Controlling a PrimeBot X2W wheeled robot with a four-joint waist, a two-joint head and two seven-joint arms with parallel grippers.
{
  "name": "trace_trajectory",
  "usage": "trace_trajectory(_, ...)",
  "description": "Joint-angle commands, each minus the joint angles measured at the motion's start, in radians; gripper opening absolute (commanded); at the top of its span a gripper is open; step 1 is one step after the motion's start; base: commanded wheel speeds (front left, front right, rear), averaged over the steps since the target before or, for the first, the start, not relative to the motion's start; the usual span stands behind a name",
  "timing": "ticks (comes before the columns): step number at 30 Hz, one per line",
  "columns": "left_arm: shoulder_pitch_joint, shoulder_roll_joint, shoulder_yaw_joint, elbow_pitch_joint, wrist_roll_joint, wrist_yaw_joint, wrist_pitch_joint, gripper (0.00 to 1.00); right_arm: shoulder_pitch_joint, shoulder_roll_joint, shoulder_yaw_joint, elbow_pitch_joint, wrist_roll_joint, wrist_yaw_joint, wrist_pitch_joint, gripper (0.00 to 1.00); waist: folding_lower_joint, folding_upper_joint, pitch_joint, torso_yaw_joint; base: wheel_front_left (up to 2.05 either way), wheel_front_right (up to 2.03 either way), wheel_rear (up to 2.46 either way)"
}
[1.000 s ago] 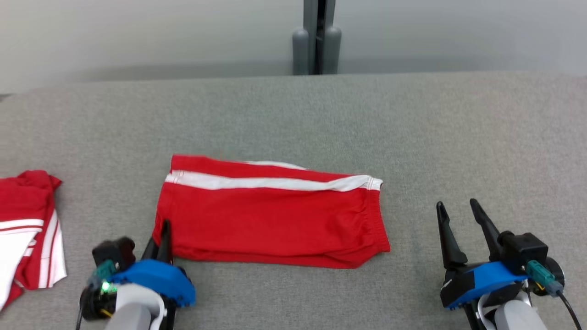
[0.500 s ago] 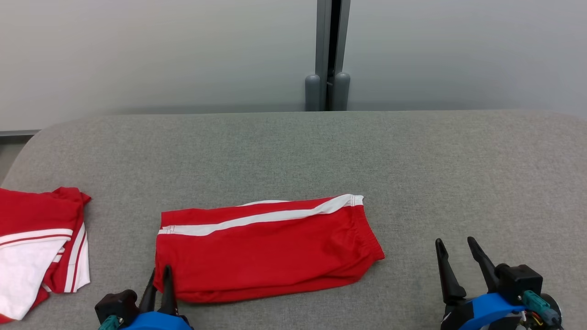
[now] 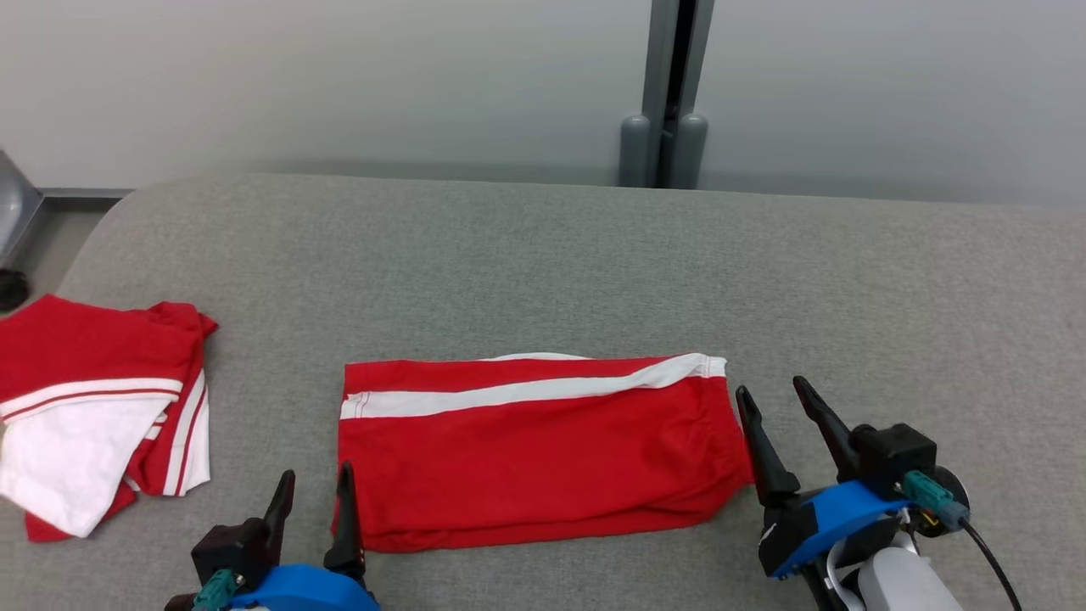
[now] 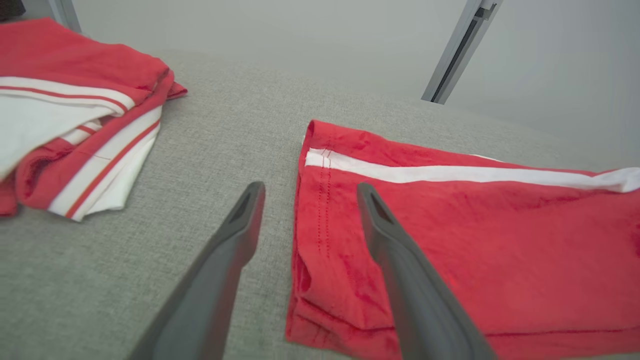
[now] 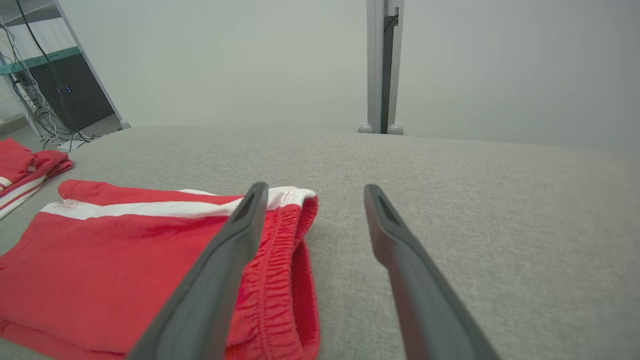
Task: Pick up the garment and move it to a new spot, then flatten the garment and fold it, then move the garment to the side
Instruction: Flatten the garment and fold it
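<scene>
The garment (image 3: 534, 458), red shorts with a white side stripe, lies folded flat on the grey table (image 3: 594, 271). My left gripper (image 3: 316, 475) is open at its left hem. In the left wrist view, the left gripper (image 4: 310, 187) straddles that hem of the garment (image 4: 475, 225), one finger over the fabric and one over the table. My right gripper (image 3: 770, 389) stands open at the elastic waistband end. From the right wrist, the right gripper (image 5: 315, 187) has one finger over the waistband of the garment (image 5: 125, 250), the other over bare table. Nothing is held.
A second red and white garment (image 3: 102, 407) lies crumpled at the table's left end, also visible as a pile (image 4: 75, 125) from the left wrist. A grey post (image 3: 666, 127) stands behind the far edge. A shelf with cables (image 5: 55, 90) is off to the left.
My left gripper, which was shut at the garment's left corner, has opened and let the fabric go. The head camera has shifted. The right gripper now stands closer to the waistband end.
</scene>
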Motion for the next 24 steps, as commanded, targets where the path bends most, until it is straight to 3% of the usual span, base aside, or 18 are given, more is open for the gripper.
trace_trajectory(1,-0.017,-0.001,-0.011,-0.001,0.001,-0.002,0.0,1.0,-0.02,-0.001,0.009,0.028,0.002,0.0,-0.003,1.0,0.0001,0.0,0.018,0.029,0.0,0.0,0.0)
trace_trajectory(8,-0.019,-0.001,-0.021,0.006,0.013,-0.007,0.0,1.0,-0.068,-0.001,0.022,0.224,0.01,0.0,-0.003,1.0,0.0001,0.0,0.038,0.089,0.0,0.0,0.0)
trace_trajectory(14,-0.019,-0.001,-0.004,0.02,0.002,-0.009,0.0,1.0,-0.073,-0.001,0.025,0.359,0.068,0.0,0.0,1.0,0.0001,0.0,0.051,0.101,0.0,0.0,0.0)
trace_trajectory(15,-0.02,-0.001,-0.001,0.02,0.004,-0.009,0.0,1.0,-0.07,-0.001,0.027,0.37,0.082,0.0,0.001,0.93,0.0001,0.0,0.054,0.1,0.0,0.0,0.0)
trace_trajectory(18,-0.023,-0.001,0.003,0.021,0.008,-0.011,0.0,1.0,-0.055,-0.001,0.043,0.376,0.132,-0.001,0.003,0.42,0.0001,0.0,0.059,0.093,0.0,0.0,0.0)
trace_trajectory(19,-0.023,-0.001,0.003,0.021,0.008,-0.011,0.0,1.0,-0.055,-0.001,0.043,0.376,0.132,-0.001,0.003,0.42,0.0001,0.0,0.059,0.093,0.0,0.0,0.0)
trace_trajectory(20,-0.023,-0.001,0.004,0.022,0.009,-0.01,0.0,1.0,-0.05,-0.001,0.047,0.373,0.151,-0.001,0.003,0.12,0.0001,0.0,0.06,0.09,0.0,0.0,0.0)
trace_trajectory(21,-0.025,-0.001,0.004,0.023,0.012,-0.011,0.0,1.0,-0.04,-0.001,0.05,0.361,0.179,-0.001,0.003,0.0,0.0001,0.0,0.06,0.083,0.0,0.0,0.0)
trace_trajectory(24,-0.027,-0.001,0.002,0.022,0.011,-0.011,0.0,1.0,-0.035,-0.001,0.038,0.34,0.202,-0.001,0.003,0.0,0.0001,0.0,0.058,0.075,0.0,0.0,0.0)
